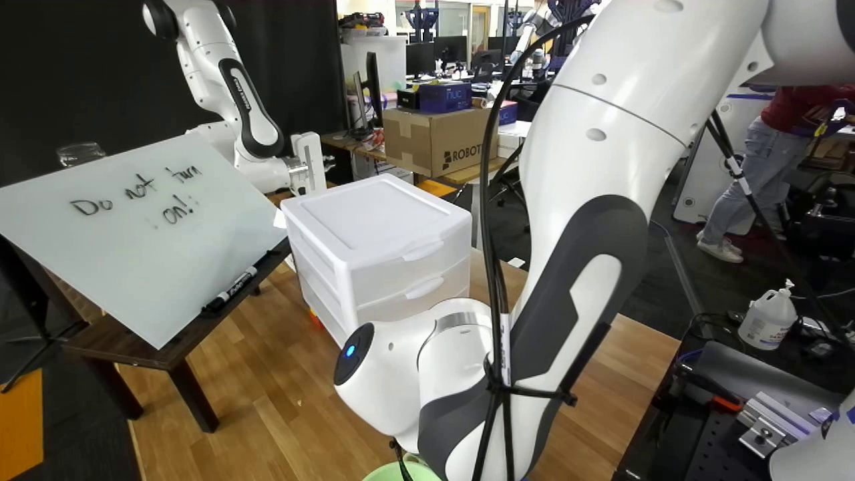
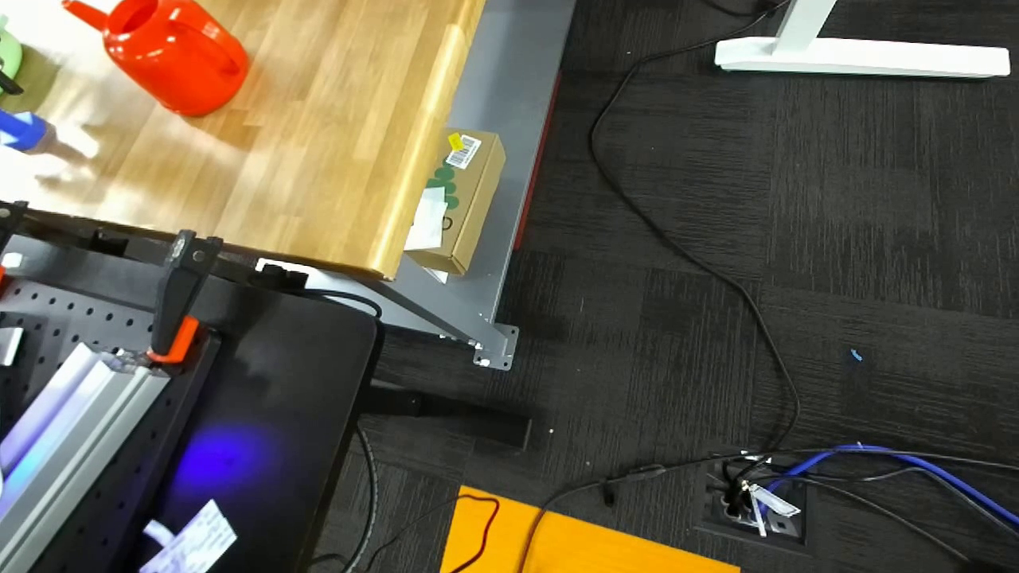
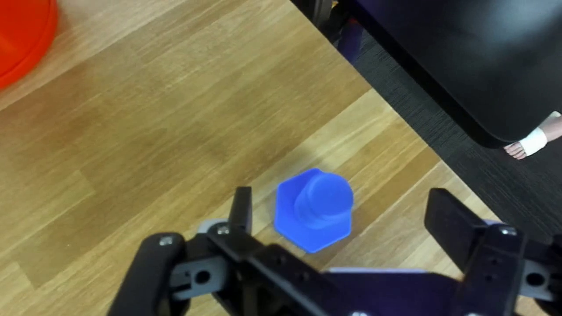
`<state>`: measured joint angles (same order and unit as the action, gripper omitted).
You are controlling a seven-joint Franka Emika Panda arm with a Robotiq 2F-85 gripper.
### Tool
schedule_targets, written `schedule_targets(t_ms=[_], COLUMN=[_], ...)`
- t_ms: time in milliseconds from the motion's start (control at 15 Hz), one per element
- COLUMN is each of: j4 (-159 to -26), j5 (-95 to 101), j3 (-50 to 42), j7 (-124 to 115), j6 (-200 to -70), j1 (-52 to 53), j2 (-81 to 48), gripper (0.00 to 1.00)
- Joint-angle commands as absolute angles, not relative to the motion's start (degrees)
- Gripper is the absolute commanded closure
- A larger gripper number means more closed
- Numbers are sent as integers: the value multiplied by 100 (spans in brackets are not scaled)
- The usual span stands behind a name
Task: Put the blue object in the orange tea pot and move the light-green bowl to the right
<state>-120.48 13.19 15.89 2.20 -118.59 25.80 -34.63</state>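
The blue object (image 3: 316, 219) stands on the wooden table in the wrist view, with a flat hexagonal base and a round knob on top. It also shows at the left edge of an exterior view (image 2: 24, 131). My gripper (image 3: 341, 197) is open above it; the blue object appears between the fingers, closer to the left finger, and is not held. The orange tea pot (image 2: 171, 64) stands upright with an open top; part of it shows in the wrist view (image 3: 22, 39). The light-green bowl is partly cut off in both exterior views (image 1: 394, 473) (image 2: 9, 56).
White drawers (image 1: 381, 234) stand on the table behind my arm. A whiteboard (image 1: 147, 227) leans on a dark stool at the left, and another robot arm (image 1: 234, 100) stands behind. The table edge and a black table (image 3: 474, 66) lie near the blue object.
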Motion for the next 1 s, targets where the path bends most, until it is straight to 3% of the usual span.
schedule_targets(t_ms=[0,67,800,933], j4=[-12233,-12261,-12421,-12436], j5=[1274,1264,1238,1234], j3=[1598,1595,1595,1599], j7=[32,9,-9,-7], j6=[-11824,-11850,-11863,-11866], j1=[2526,2512,2429,2425], j2=[-3285,-3271,-3116,-3092], gripper=[0,20,97,94])
